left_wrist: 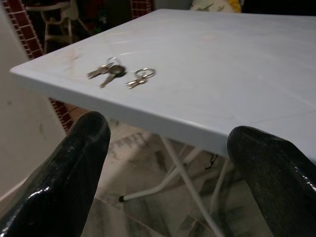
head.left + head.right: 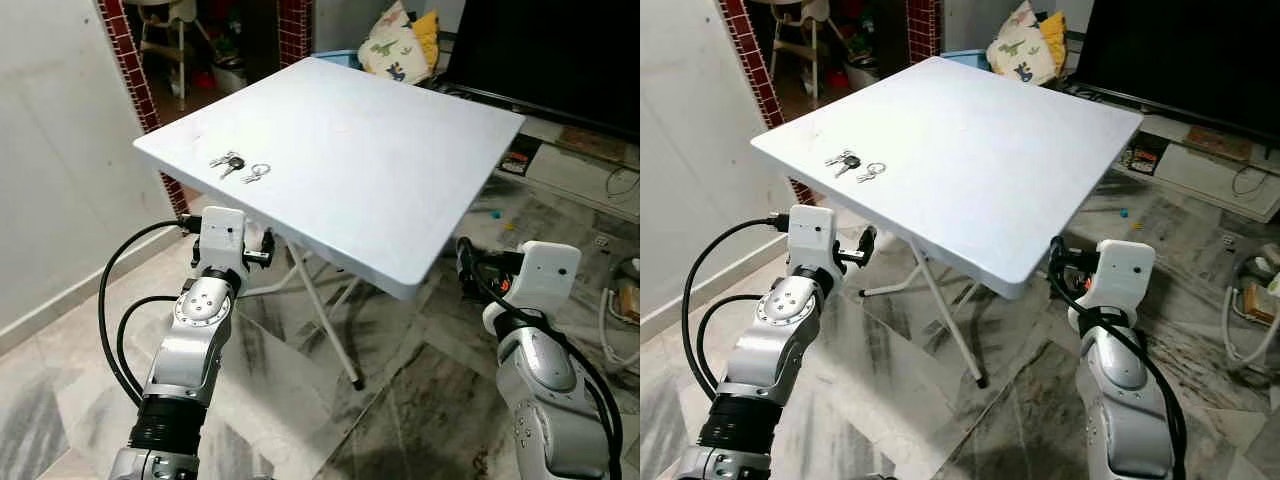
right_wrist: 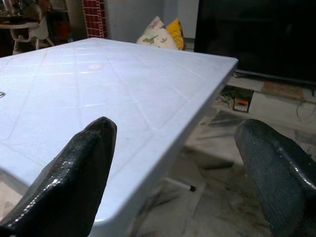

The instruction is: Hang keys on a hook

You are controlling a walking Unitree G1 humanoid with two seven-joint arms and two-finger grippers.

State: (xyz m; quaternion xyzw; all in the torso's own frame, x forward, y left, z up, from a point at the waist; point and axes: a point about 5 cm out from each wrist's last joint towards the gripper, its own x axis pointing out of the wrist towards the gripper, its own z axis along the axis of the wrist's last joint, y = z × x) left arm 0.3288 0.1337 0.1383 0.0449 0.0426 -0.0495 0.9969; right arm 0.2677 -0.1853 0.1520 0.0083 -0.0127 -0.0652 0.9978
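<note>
square pale-blue plastic folding table (image 2: 380, 150) showing faint diagonal moulded lines, white tube legs | small metal keys on rings (image 2: 238, 167) glinting silver, one dark-headed | marble-veined grey-white tiled floor (image 2: 420, 400) | red-and-white mosaic-tiled pillar (image 2: 135, 75) | cream dinosaur-print cushion (image 2: 392, 48) sitting by yellow cushion (image 2: 428, 35) | black glossy gripper fingers (image 1: 74, 163) catching highlights

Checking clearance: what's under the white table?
Under the white table: white folding legs on the marble floor. The tabletop covers where the legs join it. On top near the left gripper lie two sets of keys.
</note>
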